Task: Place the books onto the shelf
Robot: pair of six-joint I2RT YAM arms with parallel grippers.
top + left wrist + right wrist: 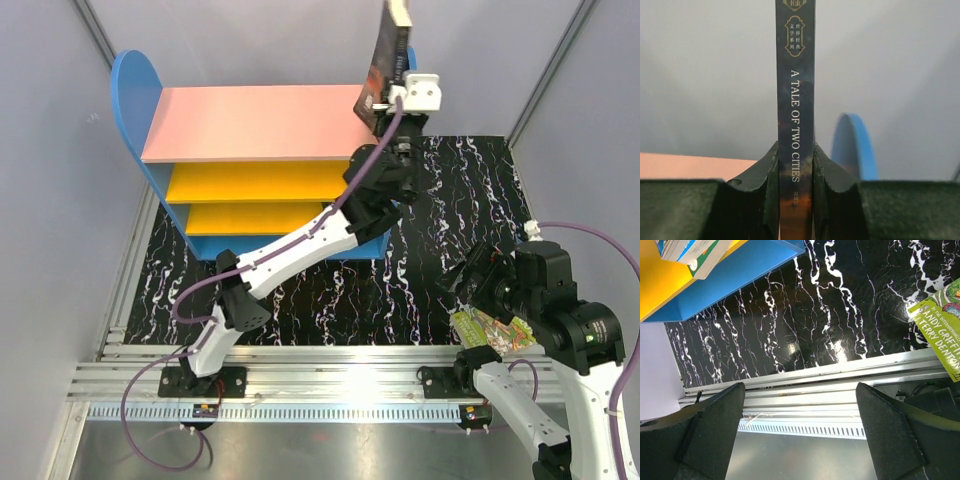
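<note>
Black marbled mat point(440, 230) covers the table. The shelf point(250, 122) stands at its far left: pink top board, two yellow boards beneath, blue base. My left arm point(300, 245) reaches diagonally across the shelf front to its right end. The right arm point(560, 310) is folded low at the near right corner. A Tale of Two Cities point(388, 60) is up in the air above the right end of the pink board, standing roughly on end. On the left wrist view I read its spine point(795, 125) facing the camera, with the blue side panel point(855, 145) just right of it and behind. The left gripper point(795, 150) is nearly closed, fingers clamped flat on both covers low on the book. The lime-green book point(942, 325) lies flat on the mat's near right edge, beside the right arm. The right gripper point(800, 390) hangs over the front rail, jaws spread wide and holding nothing. Book edges point(690, 252) show on the lower yellow board; I can't count them.
</note>
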